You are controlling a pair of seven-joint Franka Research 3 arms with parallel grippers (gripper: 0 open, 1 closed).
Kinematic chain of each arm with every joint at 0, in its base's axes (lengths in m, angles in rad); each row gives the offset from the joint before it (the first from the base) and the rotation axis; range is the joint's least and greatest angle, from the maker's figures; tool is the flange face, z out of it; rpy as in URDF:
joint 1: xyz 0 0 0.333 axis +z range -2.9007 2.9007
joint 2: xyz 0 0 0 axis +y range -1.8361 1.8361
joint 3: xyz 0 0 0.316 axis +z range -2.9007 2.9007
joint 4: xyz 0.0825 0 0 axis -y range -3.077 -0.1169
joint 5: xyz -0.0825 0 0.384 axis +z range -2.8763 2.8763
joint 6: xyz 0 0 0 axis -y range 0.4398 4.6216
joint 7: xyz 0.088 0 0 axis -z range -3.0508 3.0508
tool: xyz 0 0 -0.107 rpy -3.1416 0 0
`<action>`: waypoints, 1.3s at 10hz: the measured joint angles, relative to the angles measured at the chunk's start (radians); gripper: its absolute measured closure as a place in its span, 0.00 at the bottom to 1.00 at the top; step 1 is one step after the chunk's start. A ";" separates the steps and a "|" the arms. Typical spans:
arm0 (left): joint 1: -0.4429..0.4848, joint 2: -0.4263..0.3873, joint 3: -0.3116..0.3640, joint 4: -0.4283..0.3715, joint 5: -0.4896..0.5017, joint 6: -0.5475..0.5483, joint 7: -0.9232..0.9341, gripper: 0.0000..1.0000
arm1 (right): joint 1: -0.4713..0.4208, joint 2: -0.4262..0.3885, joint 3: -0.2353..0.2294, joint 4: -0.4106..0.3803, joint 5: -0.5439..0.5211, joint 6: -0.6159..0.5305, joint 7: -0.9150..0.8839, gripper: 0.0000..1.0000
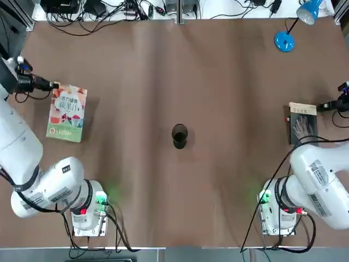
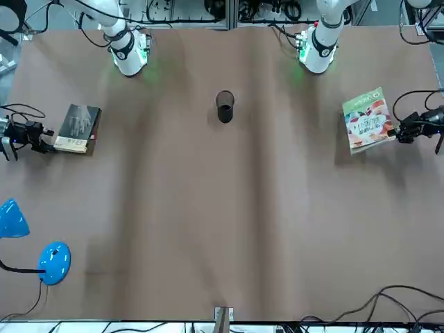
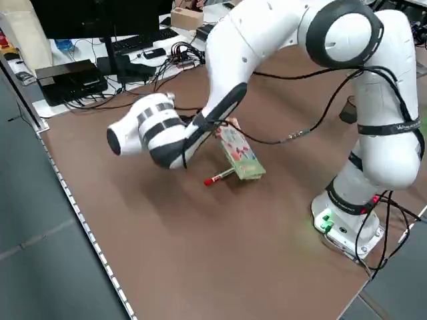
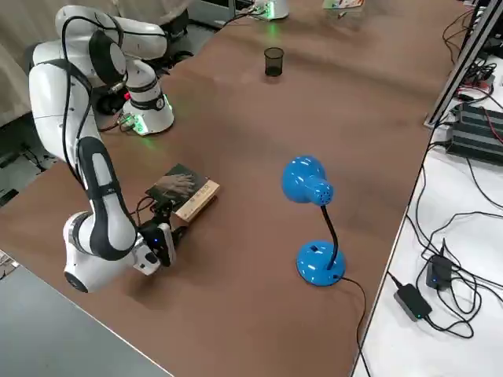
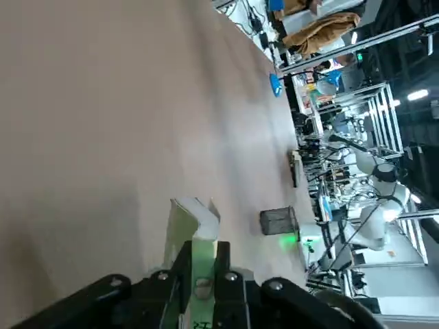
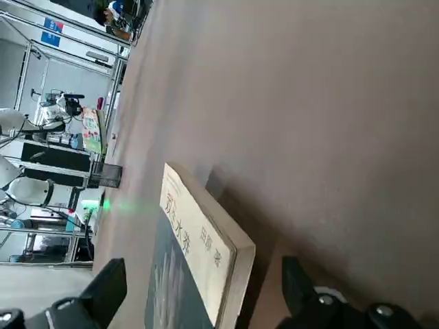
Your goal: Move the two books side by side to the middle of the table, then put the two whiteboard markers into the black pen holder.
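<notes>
Left hand (image 1: 54, 85) | pinching colourful book (image 1: 67, 113) edge, tilted up

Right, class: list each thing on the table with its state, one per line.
colourful book: tilted, edge pinched in the left claw.
grey book: lying flat, not gripped.
left claw: shut on the colourful book.
right claw: open at the grey book's edge.
black pen holder: upright, mid-table.
marker: lying beside the colourful book.
lamp: standing.
</notes>
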 joint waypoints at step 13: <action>-0.177 0.050 -0.584 0.108 -0.250 0.483 -0.531 0.84 | 0.096 0.003 0.008 -0.080 0.001 -0.093 0.068 0.85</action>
